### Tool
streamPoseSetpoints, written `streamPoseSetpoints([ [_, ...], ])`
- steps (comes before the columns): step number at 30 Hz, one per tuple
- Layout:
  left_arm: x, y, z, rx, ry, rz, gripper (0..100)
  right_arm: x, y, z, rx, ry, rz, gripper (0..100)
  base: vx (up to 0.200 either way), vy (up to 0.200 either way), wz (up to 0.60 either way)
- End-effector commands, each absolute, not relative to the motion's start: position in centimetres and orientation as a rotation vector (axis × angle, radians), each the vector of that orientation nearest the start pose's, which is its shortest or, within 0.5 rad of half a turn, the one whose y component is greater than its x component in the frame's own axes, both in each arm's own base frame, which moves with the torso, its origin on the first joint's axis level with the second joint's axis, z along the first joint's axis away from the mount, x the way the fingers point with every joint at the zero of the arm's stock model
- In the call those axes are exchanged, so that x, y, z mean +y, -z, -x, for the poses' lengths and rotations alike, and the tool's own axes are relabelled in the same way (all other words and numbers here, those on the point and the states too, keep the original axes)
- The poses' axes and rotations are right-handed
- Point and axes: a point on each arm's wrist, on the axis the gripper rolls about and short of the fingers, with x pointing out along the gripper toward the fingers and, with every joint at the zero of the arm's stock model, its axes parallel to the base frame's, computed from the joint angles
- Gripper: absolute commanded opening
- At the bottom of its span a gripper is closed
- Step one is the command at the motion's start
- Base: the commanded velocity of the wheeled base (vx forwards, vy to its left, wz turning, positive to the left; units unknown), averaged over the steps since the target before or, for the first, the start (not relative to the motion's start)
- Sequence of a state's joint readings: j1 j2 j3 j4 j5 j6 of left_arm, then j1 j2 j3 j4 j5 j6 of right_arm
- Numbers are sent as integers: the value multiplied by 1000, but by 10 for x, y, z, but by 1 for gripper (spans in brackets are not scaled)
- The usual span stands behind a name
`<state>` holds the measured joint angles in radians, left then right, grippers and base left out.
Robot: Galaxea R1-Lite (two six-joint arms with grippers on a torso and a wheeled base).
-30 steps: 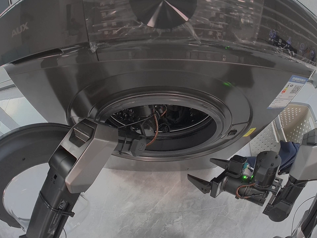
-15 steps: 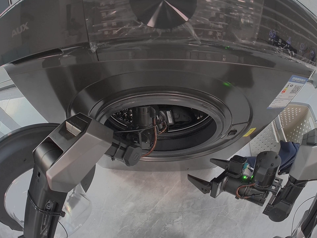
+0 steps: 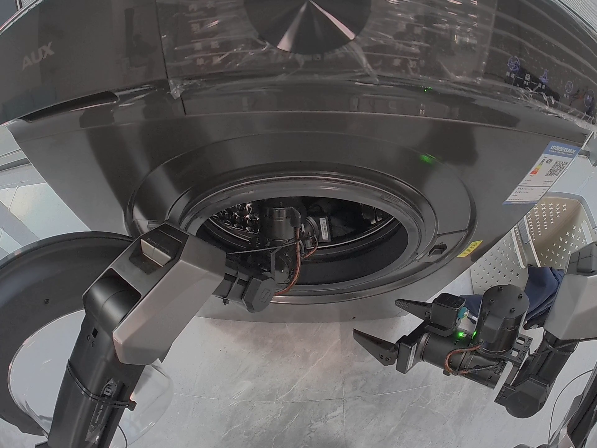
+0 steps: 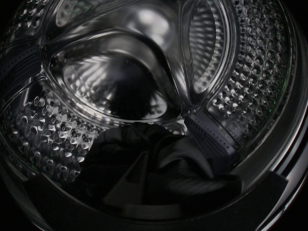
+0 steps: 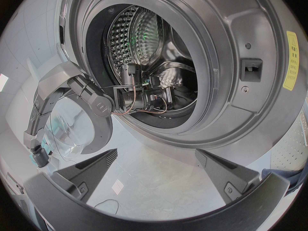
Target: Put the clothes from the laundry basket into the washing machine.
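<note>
Now dark clothes [image 4: 154, 167] lie low in the washing machine [image 3: 311, 132] drum near the left pincer [image 3: 317, 219], grip untellable, which may snag and drag them out; the right pincer [image 3: 377, 318] hangs wide, empty.

Left arm [image 3: 161, 287] is filling the left half of the washing machine opening [image 3: 373, 247]; right half is lying free. Dark clothes [image 4: 166, 167] are covering drum [image 4: 253, 68] btm, w/ room above.

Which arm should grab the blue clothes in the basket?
Probably the right: its pincer is open near the laundry basket with the blue clothes, while the left arm is inside the washing machine.
</note>
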<state>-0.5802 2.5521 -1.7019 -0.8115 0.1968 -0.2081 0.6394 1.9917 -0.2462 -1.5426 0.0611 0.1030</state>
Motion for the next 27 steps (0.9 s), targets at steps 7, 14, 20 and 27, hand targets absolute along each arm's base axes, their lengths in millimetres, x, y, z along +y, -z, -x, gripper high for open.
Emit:
streamPoseSetpoints([
  [7, -285, -90, -475, -78, 306, 301, 0, 162, -68, -213, 234, -692, -39, 100, 0, 0, 0],
  [14, -286, -116, -469, -96, 318, 351, 0, 162, -68, -213, 234, -694, -39, 100, 0, 0, 0],
  [20, -296, -127, -460, -113, 332, 374, 100, 161, -67, -212, 237, -690, -38, 100, 0, 0, 0],
  [27, -293, -161, -428, -89, 354, 373, 100, 160, -68, -213, 237, -686, -39, 100, 0, 0, 0],
])
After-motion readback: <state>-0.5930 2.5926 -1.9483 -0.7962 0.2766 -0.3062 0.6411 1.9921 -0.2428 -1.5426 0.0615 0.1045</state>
